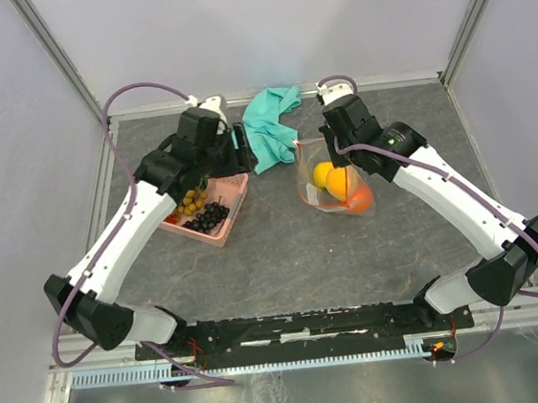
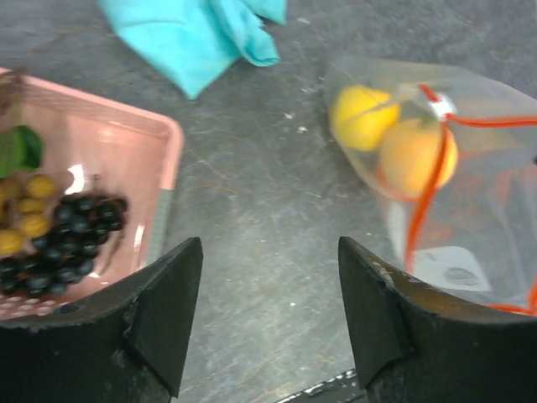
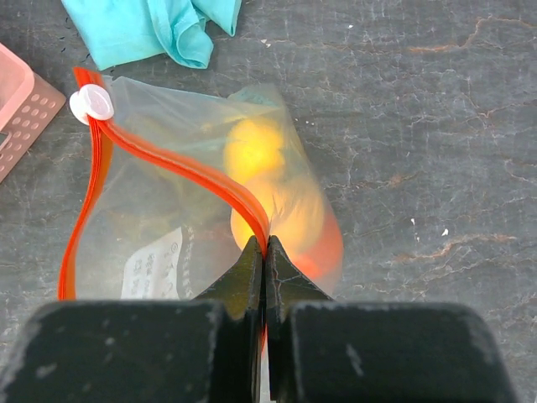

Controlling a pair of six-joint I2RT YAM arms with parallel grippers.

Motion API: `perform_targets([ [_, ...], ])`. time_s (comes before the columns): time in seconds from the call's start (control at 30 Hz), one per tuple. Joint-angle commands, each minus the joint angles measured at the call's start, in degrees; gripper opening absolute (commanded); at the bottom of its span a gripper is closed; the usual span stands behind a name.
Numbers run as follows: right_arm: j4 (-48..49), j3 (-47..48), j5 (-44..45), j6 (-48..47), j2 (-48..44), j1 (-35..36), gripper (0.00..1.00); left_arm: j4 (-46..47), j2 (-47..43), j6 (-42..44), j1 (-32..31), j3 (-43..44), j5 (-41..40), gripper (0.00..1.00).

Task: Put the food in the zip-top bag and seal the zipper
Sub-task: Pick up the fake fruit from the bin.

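Spread and empty at the left gripper [image 2: 268, 252]; clenched on the zipper [image 3: 168, 164] at the right gripper [image 3: 265, 248], holding the zip-top bag [image 3: 151, 243] toward the surface's far edge. Just left of the spread jaws, in the pink basket [image 2: 159, 143]: dark berries [image 2: 75, 227], nearest the left arm.

Top external view looks steeply down from above-behind; wrist views look closely past their fingers [image 2: 168, 319] (all share the zip-top bag [image 3: 168, 210] ahead).
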Motion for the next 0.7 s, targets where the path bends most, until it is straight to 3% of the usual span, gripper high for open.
perform_targets([
  [0.0,3.7,-0.3,2.4,-1.2,-2.1,-0.3,0.01,-2.0,-4.1,5.3,4.4,-3.9,-2.5,0.74],
  [0.13,4.4,-1.6,2.9,-1.9,-2.5,-0.3,0.01,-2.5,-3.2,7.5,8.8,-7.7,-1.6,0.79],
  [0.4,6.2,-3.9,0.1,-1.5,-3.0,-0.3,0.01,-3.7,5.0,13.8,11.5,-9.5,-2.7,0.8],
  [0.67,6.7,-5.5,-1.1,-1.9,-3.4,-0.3,0.01,-4.5,15.6,17.3,13.2,-6.8,-5.5,0.68],
])
